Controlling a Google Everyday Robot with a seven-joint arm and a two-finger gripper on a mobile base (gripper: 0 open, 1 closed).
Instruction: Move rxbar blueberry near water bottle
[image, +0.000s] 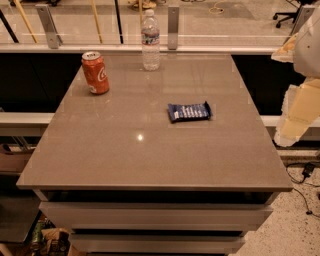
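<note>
The rxbar blueberry (189, 112), a flat dark blue bar with white lettering, lies on the grey table (150, 160), right of centre. The water bottle (150, 40), clear with a white cap and pale label, stands upright at the table's far edge, well apart from the bar. My gripper (299, 112) shows as white and cream parts at the right edge of the camera view, beyond the table's right side, away from the bar and holding nothing that I can see.
An orange-red soda can (95, 73) stands upright at the far left of the table. A rail with metal posts (173, 22) runs behind the table. Drawers sit under the front edge; cables (305, 172) lie on the floor at right.
</note>
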